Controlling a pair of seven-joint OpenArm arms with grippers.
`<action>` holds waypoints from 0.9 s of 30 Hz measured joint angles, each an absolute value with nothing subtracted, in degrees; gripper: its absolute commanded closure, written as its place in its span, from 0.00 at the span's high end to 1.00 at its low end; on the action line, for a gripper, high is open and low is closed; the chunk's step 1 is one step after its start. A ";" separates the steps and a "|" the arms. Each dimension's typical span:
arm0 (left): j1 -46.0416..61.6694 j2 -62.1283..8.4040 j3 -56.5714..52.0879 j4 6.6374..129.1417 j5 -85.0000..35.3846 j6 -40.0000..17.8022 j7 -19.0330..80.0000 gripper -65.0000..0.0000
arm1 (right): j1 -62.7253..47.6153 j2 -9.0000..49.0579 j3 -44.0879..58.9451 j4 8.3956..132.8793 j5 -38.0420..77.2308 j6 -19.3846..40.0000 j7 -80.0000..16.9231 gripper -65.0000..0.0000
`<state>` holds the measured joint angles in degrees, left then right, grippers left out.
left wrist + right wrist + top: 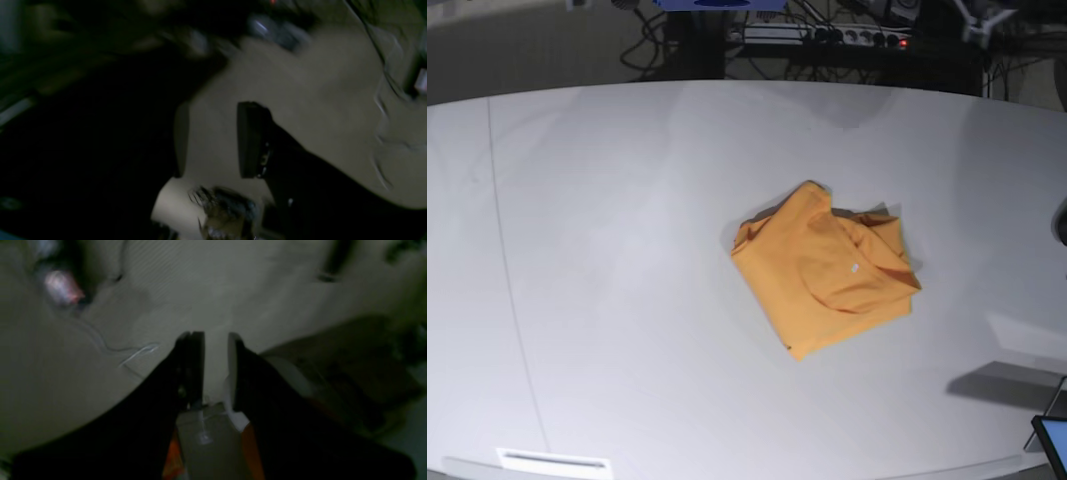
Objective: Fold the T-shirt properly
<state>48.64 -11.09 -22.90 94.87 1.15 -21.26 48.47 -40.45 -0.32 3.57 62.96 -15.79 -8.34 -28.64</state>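
The T-shirt point(824, 267) lies folded into a compact bundle on the white bench point(607, 250), right of centre, tiny white tag up. Both the left gripper point(213, 140) and the right gripper point(216, 368) are released, grasping nothing

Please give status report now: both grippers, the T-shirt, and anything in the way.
Left gripper open, empty. Right gripper open, empty. T-shirt folded in a compact bundle on the table, neither arm touching it. Nothing in the way.
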 measured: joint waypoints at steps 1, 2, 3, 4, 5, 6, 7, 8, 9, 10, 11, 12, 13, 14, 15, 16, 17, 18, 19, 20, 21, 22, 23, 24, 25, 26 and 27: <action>46.35 -11.22 -20.82 89.25 1.04 -21.39 47.20 0.36 | -38.15 -0.32 1.91 58.08 -15.59 -8.32 -28.03 0.18; 44.18 -11.11 -18.87 84.03 1.32 -21.39 46.39 0.36 | -36.27 -0.47 0.43 53.36 -15.49 -8.51 -26.30 0.18; 41.67 -11.18 -17.34 78.78 1.54 -20.82 44.49 0.36 | -33.87 -0.47 -1.19 48.14 -15.75 -8.47 -23.62 0.18; 38.63 -11.16 -15.86 72.97 1.48 -20.21 43.64 0.36 | -31.16 -0.49 -2.76 43.68 -15.64 -8.10 -22.72 0.18; 35.92 -10.94 -14.09 67.68 1.39 -19.66 43.38 0.36 | -28.82 -0.64 -3.99 39.33 -15.49 -8.21 -19.99 0.18; 32.93 -10.79 -12.08 62.15 1.43 -18.65 41.65 0.36 | -26.22 -0.80 -4.93 34.59 -15.73 -8.23 -16.93 0.18; 30.68 -10.41 -10.61 57.78 1.61 -17.50 40.58 0.36 | -24.47 -0.84 -5.63 31.07 -14.98 -8.38 -15.05 0.18; 27.92 -10.31 -9.28 52.95 1.45 -16.88 37.71 0.36 | -22.04 -0.80 -6.59 27.31 -14.17 -8.38 -12.25 0.18; 26.06 -10.02 -8.19 49.41 1.30 -16.88 36.29 0.36 | -20.58 -0.64 -7.51 24.84 -12.16 -8.38 -10.72 0.18; 23.86 -10.07 -6.74 45.47 1.34 -16.91 33.93 0.36 | -18.98 -0.47 -8.54 22.26 -10.50 -8.38 -8.71 0.18; 21.52 -9.96 -5.58 41.47 1.41 -16.86 31.86 0.36 | -17.52 -0.23 -9.58 20.25 -9.54 -8.40 -6.98 0.19; 19.90 -9.69 -4.69 38.13 1.50 -16.86 30.15 0.36 | -16.53 0.01 -10.41 18.83 -8.34 -8.47 -4.71 0.19; 17.85 -9.54 -3.51 34.54 1.54 -16.84 26.74 0.36 | -15.44 0.47 -11.20 17.41 -8.32 -8.38 -2.39 0.19; 15.97 -9.19 -2.66 31.57 1.63 -16.56 25.08 0.36 | -14.46 1.06 -11.86 16.47 -8.49 -8.34 -0.05 0.19; 14.52 -8.91 -1.91 28.73 1.67 -16.56 22.31 0.36 | -13.47 1.58 -12.21 15.55 -8.38 -8.36 2.52 0.19; 12.86 -8.60 -1.26 25.63 1.43 -16.58 18.46 0.36 | -12.45 2.26 -12.38 14.28 -8.43 -8.27 4.29 0.19; 11.40 -8.05 -0.82 23.35 1.61 -16.51 16.05 0.36 | -11.20 3.01 -12.36 13.28 -8.47 -8.36 5.15 0.19; 10.15 -7.75 -0.32 21.02 1.56 -16.51 12.84 0.36 | -10.09 3.70 -12.36 12.14 -8.47 -8.40 6.02 0.19; 8.64 -7.33 0.05 18.52 1.54 -16.62 9.54 0.36 | -8.84 4.43 -12.34 10.70 -8.51 -8.45 6.79 0.19; 7.66 -7.07 0.51 16.95 1.83 -16.69 8.47 0.36 | -7.92 4.75 -12.34 9.39 -8.47 -8.58 7.44 0.19; 6.44 -6.79 1.30 14.94 2.09 -16.67 6.96 0.36 | -7.11 4.93 -12.16 7.86 -8.49 -8.29 7.84 0.19; 5.50 -6.50 2.09 13.76 2.17 -16.53 6.52 0.36 | -6.85 4.97 -12.14 6.90 -8.27 -6.26 8.54 0.19; 4.78 -6.33 2.81 12.88 2.26 -16.49 6.11 0.36 | -6.90 4.89 -12.14 6.42 -8.25 -3.07 9.47 0.19; 4.16 -6.02 3.62 12.49 2.35 -16.49 5.98 0.36 | -7.14 4.62 -12.14 6.00 -8.25 -0.45 10.11 0.19; 3.90 -5.82 4.40 12.47 2.37 -16.47 5.93 0.36 | -7.49 4.16 -12.12 5.82 -8.36 0.78 10.39 0.19; 3.68 -5.58 5.52 12.47 2.35 -16.47 5.89 0.36 | -7.88 3.77 -12.14 5.78 -8.25 2.15 10.94 0.19; 3.49 -5.41 6.79 12.47 2.39 -16.49 5.54 0.36 | -8.16 3.53 -12.14 5.76 -8.25 4.21 11.25 0.19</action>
